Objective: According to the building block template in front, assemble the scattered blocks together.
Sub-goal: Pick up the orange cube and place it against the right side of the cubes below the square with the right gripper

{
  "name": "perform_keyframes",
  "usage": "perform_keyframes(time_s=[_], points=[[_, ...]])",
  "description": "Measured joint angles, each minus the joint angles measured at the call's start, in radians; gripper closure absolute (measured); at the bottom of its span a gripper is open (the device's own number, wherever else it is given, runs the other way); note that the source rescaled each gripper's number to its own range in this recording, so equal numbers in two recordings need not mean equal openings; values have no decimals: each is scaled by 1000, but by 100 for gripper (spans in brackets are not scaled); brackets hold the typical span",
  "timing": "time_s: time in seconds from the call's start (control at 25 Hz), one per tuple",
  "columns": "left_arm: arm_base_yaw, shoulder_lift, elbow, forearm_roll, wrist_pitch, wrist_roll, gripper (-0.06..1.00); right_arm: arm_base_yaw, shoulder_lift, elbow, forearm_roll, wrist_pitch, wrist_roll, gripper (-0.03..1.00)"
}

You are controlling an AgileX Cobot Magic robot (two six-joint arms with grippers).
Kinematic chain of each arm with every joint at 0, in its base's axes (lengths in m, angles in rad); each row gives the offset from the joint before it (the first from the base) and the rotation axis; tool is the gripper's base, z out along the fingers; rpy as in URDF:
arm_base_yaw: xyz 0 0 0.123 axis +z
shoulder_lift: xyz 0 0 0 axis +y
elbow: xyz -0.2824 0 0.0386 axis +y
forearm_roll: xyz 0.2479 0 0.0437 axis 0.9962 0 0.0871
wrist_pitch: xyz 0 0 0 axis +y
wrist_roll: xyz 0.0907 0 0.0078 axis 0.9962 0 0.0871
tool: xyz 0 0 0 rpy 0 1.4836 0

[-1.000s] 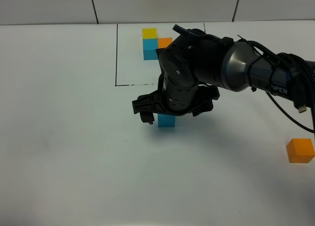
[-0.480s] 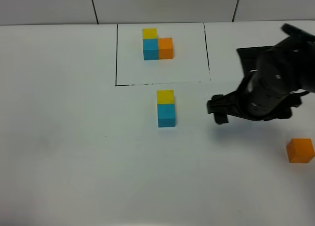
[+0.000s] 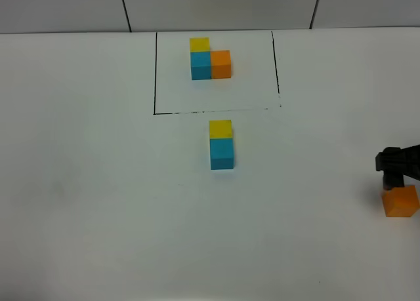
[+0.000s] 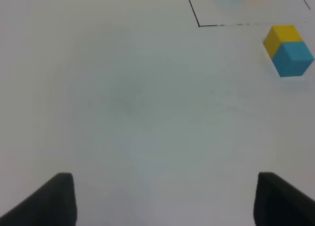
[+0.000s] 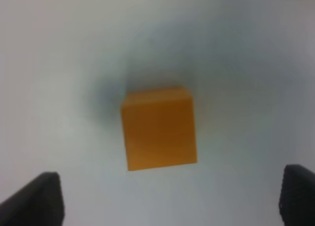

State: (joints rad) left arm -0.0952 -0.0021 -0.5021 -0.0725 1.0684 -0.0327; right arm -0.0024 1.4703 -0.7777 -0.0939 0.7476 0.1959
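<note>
Since the yellow cube [image 3: 220,128] and blue cube [image 3: 222,153] sit joined, the right gripper [image 5: 171,196] hovers spread over the orange cube [image 5: 158,129], likely to fetch it

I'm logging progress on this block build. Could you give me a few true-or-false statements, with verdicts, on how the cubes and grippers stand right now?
1. The loose yellow cube touches the loose blue cube. True.
2. The loose orange cube is joined to that pair. False: it sits alone at the right edge of the table, well apart from them.
3. The right gripper is shut on the loose orange cube. False: it is open, with its fingers clear of the cube on either side.
4. The template sits inside the black drawn lines. True.
</note>
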Motion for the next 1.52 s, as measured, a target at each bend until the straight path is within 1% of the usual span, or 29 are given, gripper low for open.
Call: perform_keyframes(time_s=[0.12,0.24,0.44,0.52,0.8,1.08,1.28,1.4,1.52], points=[[0,0,0,0,0,0,36,-33,2,14,35,-21,-95,10],[0,0,0,0,0,0,36,-61,21,17,63,-44,-168,10],[0,0,0,0,0,0,36,-82,80,17,130,-74,-259,10],[0,0,0,0,0,0,36,-82,113,17,147,-94,-267,10],[0,0,0,0,0,1,36,-82,212,17,150,-158,-274,10],[0,0,0,0,0,1,36,-82,297,17,150,-178,-274,11],[0,0,0,0,0,2,36,-82,312,17,150,-184,-274,11],[0,0,0,0,0,2,36,-82,312,17,150,-186,-274,15],[0,0,0,0,0,2,36,-82,312,17,150,-198,-265,27]])
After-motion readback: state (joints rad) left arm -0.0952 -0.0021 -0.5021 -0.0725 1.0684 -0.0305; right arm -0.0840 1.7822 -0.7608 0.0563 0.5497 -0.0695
